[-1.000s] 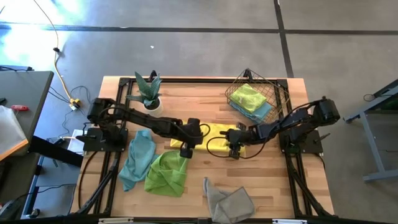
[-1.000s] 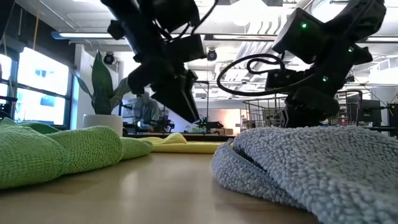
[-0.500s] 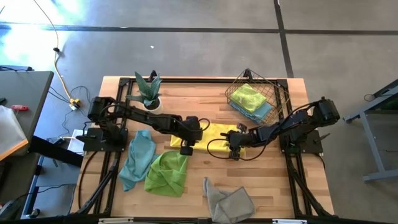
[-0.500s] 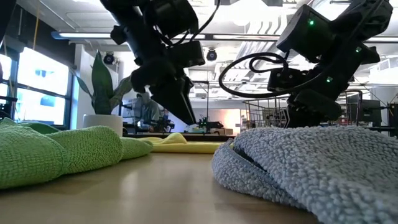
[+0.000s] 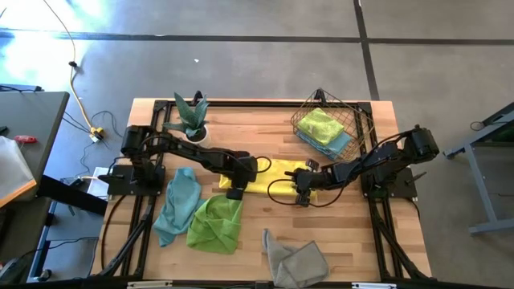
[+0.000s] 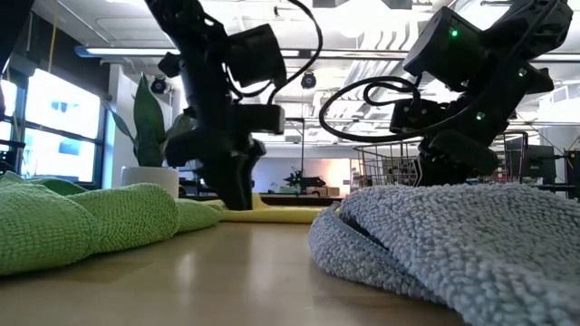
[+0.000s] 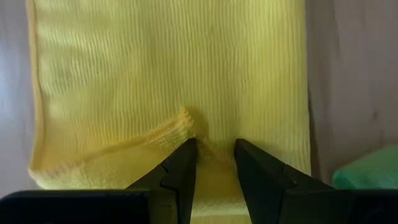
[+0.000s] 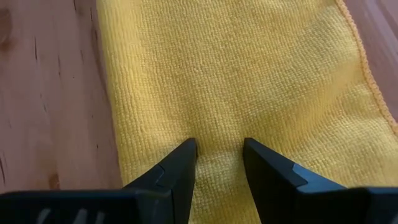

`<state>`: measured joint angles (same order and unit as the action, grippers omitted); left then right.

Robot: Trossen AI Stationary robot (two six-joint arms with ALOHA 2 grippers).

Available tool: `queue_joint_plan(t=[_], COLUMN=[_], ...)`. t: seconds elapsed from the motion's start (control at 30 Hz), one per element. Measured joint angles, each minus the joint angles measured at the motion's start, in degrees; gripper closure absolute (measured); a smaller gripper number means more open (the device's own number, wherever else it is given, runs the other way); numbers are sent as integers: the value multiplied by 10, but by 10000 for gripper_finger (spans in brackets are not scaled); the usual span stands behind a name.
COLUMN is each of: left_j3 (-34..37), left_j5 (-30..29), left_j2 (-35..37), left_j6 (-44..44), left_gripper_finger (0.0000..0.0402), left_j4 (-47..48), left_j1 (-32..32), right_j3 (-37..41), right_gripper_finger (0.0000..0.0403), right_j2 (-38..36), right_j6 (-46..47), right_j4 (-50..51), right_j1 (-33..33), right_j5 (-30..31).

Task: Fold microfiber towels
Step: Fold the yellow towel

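A bright yellow towel lies flat as a long strip at the table's middle. My left gripper stands steeply on its left end, fingers a little apart and open. My right gripper stands open on its right end. In the low view a grey towel hides the right gripper's fingertips. A teal towel, a lime green towel and the grey towel lie crumpled nearer the front edge. My left gripper sets both fingertips down on the yellow towel's top near its left end, coming from above and pointing steeply down. A small ridge of cloth is bunched up just ahead of one finger. The towel lies on the table. My right gripper rests its fingertips on the yellow towel's top near its right end, slanting down from the table's right side. The cloth between them lies smooth and flat on the wood.
A copper wire basket at the back right holds a green and a teal cloth. A potted plant stands at the back left. Bare wood shows at the front left and front right corners.
My left gripper has come down onto the yellow towel, shifting a little toward the table's left, and has tipped from a slant to nearly upright. Its finger gap looks the same. The towel stays flat on the table.
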<state>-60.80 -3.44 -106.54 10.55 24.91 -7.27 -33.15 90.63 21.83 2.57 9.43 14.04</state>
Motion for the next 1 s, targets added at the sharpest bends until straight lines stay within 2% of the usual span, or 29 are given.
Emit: queue_joint_plan(t=[0.23, 0.4, 0.53, 0.8, 1.0], left_j3=[1, 1, 1, 1, -1], left_j5=[-28, -90, -141, -190, -285], left_j2=[21, 23, 23, 23, 23], left_j6=[5, 15, 30, 72, 95], left_gripper_finger=[298, 298, 298, 298, 298], left_j4=[85, 144, 168, 183, 190], left_j1=[-4, -13, -21, -37, -44], right_j3=[0, 0, 0, 0, 0], right_gripper_finger=[274, 274, 274, 274, 274], right_j2=[0, 0, 0, 0, 0], right_j6=[-4, -4, -4, 2, 2], right_j4=[-1, 0, 0, 0, 1], right_j1=[0, 0, 0, 0, 0], right_j5=[-1, -1, -1, -1, -1])
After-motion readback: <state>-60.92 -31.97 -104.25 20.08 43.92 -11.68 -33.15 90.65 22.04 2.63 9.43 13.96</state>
